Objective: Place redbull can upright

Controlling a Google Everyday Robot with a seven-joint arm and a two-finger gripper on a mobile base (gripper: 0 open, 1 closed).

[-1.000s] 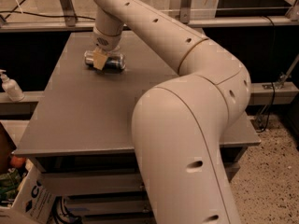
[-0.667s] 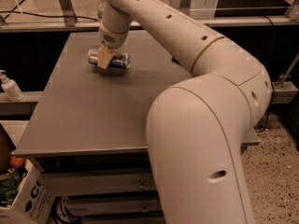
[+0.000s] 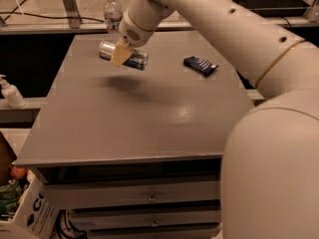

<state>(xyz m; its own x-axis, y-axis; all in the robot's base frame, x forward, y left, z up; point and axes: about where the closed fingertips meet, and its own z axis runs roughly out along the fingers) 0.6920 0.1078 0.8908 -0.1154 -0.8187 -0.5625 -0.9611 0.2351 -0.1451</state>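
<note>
The redbull can [image 3: 133, 59] is a slim silver and blue can. It is held on its side, silver top end pointing left, lifted above the grey table [image 3: 149, 113]; its shadow lies on the tabletop below. My gripper [image 3: 120, 53] reaches down from the upper right and is shut on the can around its middle, with a tan finger pad [image 3: 119, 54] across the can's front.
A flat dark blue snack wrapper [image 3: 200, 65] lies on the table to the right of the can. A clear water bottle [image 3: 113, 13] stands at the table's far edge. A white pump bottle [image 3: 10, 92] sits on a ledge at left. My large white arm fills the right side.
The can, which was lying on the table in my gripper, is lifted off the surface. My arm has also shifted, so the wrapper and bottle show.
</note>
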